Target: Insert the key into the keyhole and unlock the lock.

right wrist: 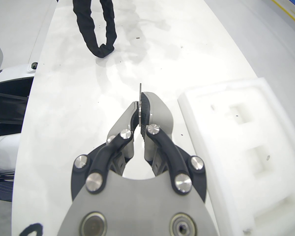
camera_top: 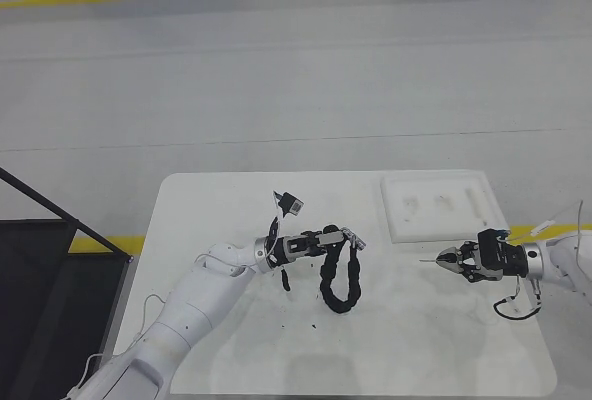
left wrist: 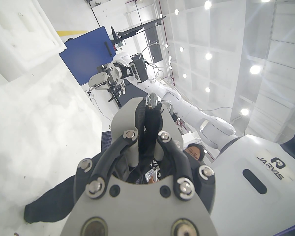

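Observation:
A black fabric-covered cable lock (camera_top: 338, 280) hangs in a loop from my left gripper (camera_top: 338, 238), which is shut on its upper end near the table's middle. In the left wrist view the lock's metal head (left wrist: 151, 99) sticks out past the fingertips, with black sleeve (left wrist: 150, 128) pinched between the fingers. My right gripper (camera_top: 442, 259) is over the table's right side, shut on a thin flat key (right wrist: 140, 96) whose blade points toward the lock. The lock's loop (right wrist: 98, 25) rests its lower end on the table, well apart from the key.
A white foam tray (camera_top: 441, 207) with three recesses lies at the table's back right, close beside my right gripper (right wrist: 140, 105). A small black part (camera_top: 288, 203) sits behind the left gripper. A black frame (camera_top: 36, 215) stands off the table's left. The table front is bare.

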Controlling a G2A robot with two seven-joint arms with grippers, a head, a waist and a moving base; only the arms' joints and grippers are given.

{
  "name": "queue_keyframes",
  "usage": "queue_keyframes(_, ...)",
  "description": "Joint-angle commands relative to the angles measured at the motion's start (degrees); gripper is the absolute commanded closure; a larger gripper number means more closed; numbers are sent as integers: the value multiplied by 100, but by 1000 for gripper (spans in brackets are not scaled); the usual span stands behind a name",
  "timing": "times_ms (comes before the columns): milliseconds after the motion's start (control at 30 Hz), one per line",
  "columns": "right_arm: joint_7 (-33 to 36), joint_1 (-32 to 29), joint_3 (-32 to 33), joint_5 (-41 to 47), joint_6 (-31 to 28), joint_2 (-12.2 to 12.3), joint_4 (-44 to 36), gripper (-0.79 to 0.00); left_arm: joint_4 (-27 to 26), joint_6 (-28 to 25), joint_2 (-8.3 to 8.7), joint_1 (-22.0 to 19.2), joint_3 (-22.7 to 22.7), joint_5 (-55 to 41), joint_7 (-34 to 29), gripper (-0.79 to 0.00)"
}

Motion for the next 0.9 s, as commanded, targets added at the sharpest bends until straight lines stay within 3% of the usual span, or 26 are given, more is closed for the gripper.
queue_keyframes(0, 0, 0, 0, 0, 0, 0, 0, 0, 0, 0, 0, 0, 0, 0, 0, 0)
queue_keyframes(467, 68, -586, 139, 1267, -67, -247, -990, 0, 0, 0, 0, 0, 0, 0, 0, 0)
queue_keyframes(667, 147, -755, 32, 1982, -146, -512, -884, 0, 0, 0, 0, 0, 0, 0, 0, 0)
queue_keyframes(767, 147, -755, 32, 1982, -146, -512, -884, 0, 0, 0, 0, 0, 0, 0, 0, 0)
queue_keyframes(867, 147, -755, 32, 1982, -146, -512, -884, 0, -278, -181, 12, 250, -163, -333, 196, 0)
